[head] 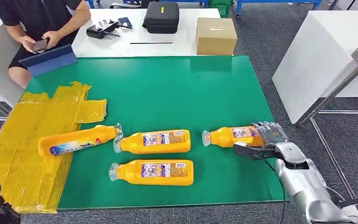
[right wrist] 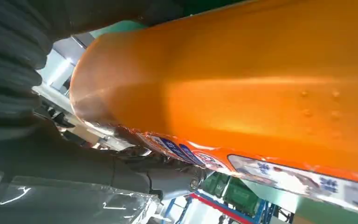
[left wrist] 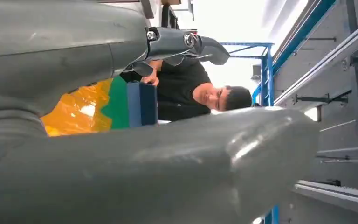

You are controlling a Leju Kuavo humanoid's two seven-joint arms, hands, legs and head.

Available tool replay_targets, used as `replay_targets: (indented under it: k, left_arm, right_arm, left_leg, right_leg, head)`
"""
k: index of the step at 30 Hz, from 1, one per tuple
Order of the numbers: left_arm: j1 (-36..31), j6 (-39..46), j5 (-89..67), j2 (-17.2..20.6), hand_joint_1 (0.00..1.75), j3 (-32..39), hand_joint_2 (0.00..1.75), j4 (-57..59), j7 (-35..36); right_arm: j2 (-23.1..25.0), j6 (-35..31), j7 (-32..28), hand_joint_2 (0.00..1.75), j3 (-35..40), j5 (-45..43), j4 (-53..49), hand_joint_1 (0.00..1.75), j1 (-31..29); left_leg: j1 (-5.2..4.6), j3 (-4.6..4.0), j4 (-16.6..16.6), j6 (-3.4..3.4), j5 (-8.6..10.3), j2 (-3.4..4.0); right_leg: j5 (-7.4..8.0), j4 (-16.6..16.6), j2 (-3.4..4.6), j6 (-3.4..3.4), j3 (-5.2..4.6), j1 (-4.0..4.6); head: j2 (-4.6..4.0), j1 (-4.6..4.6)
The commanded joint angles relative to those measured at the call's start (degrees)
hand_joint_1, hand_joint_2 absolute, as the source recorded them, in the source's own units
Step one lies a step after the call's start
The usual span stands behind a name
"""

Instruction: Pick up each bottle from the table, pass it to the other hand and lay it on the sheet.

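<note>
Green matting (head: 168,88) covers the table, with white tables and a seated person (head: 37,23) behind it. At the left edge lies the yellow sheet (head: 23,140), and one bottle (head: 77,140) rests half on it, base on the sheet and cap out over the mat. Two more bottles lie side by side near the middle, one (head: 154,141) farther from the robot, one (head: 154,172) nearer, both on their sides with caps pointing left. At the right, the fourth bottle (head: 230,136) lies on the mat with the right hand (head: 265,137) wrapped round its base end; the right wrist view shows the orange wall pressed close against the fingers. The left hand (left wrist: 186,46) hangs off the table holding nothing, its fingers spread wide open. These bottles look like stiff, glossy plastic, likely slick and, if full, fairly heavy; the broad flat-sided body offers surer hold than the tapering neck.
</note>
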Motion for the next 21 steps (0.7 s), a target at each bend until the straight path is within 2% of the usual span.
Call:
replay_targets:
  k: [1, 5, 8, 10, 13, 15, 18, 21]
  left_arm:
    - [-1.8, 0.2, 0.4, 1.8, 0.0, 0.6, 0.0, 4.0, -0.9]
    - [-1.3, 0.1, 0.5, 1.9, 0.0, 0.6, 0.0, 3.7, -1.0]
    - [0.2, -0.1, 0.6, 1.3, 0.0, 1.5, 0.0, 2.4, -0.9]
    - [2.0, 0.1, 0.1, -0.1, 0.0, 2.8, 0.0, 0.4, -0.9]
    - [2.2, 0.1, 0.0, -0.2, 0.0, 2.8, 0.0, 0.2, -0.9]
    - [3.5, -0.6, -0.6, -1.6, 0.0, 3.5, 0.0, -1.1, -0.7]
    - [4.5, -2.6, -1.5, -3.4, 0.0, 3.2, 0.0, -1.8, 0.5]
    - [4.4, -2.9, -1.8, -3.7, 0.0, 2.8, 0.0, -2.0, 0.6]
  right_arm:
    - [-2.8, 0.1, -1.0, 1.75, 5.3, -3.6, 6.5, 1.75, -0.3]
    - [-3.4, -1.6, -1.1, 1.75, 6.0, -7.1, 3.0, 1.75, 0.5]
    - [-6.0, -1.4, 1.1, 1.75, 5.8, -11.3, -10.6, 1.75, 3.4]
    - [-7.1, 2.8, 4.2, 1.75, 3.9, -10.8, -23.9, 1.75, 6.6]
    - [-7.0, 3.7, 4.3, 1.75, 3.7, -10.7, -24.9, 1.75, 6.8]
    - [-4.6, 0.9, 4.6, 1.75, 0.3, -9.8, -31.1, 1.75, 7.7]
    - [0.2, 2.0, 6.0, 1.75, -2.4, -5.7, -39.9, 1.75, 8.2]
    - [1.4, 3.3, 6.6, 1.75, -2.2, -4.4, -42.4, 1.75, 8.3]
  left_leg:
    - [0.05, -0.03, 0.0, -0.15, 0.05, -0.09]
    - [0.04, -0.1, -0.1, -0.18, 0.06, -0.1]
    - [0.02, -0.23, 0.0, -0.23, 0.07, -0.08]
    - [-0.03, -0.33, 0.0, -0.23, 0.03, -0.03]
    - [-0.15, -0.66, 0.0, 0.06, 0.19, -0.02]
    - [-0.19, -0.8, 0.0, 0.04, 0.16, 0.07]
    - [-0.2, -0.83, 0.1, -0.09, 0.04, 0.47]
    - [-0.19, -1.07, 0.1, -0.04, 0.11, 0.44]
  right_leg:
    - [0.03, -0.1, -0.14, -0.08, 0.02, 0.04]
    - [0.05, -0.1, -0.13, -0.09, -0.03, 0.04]
    - [0.05, 0.0, -0.13, -0.12, -0.16, 0.03]
    - [0.02, 0.0, -0.08, -0.1, -0.26, -0.01]
    - [0.14, 0.1, -0.01, 0.17, 0.1, -0.01]
    - [0.16, 0.1, 0.07, 0.19, -0.05, 0.03]
    - [0.1, 0.2, 0.33, 0.13, -0.17, 0.03]
    - [0.18, 0.1, 0.31, 0.16, -0.4, 0.05]
  head:
    - [0.0, 0.0]
    - [0.0, 0.0]
    - [0.0, 0.0]
    - [0.0, 0.0]
    - [0.0, 0.02]
    - [0.0, -0.02]
    - [0.0, 0.02]
    - [0.0, -0.02]
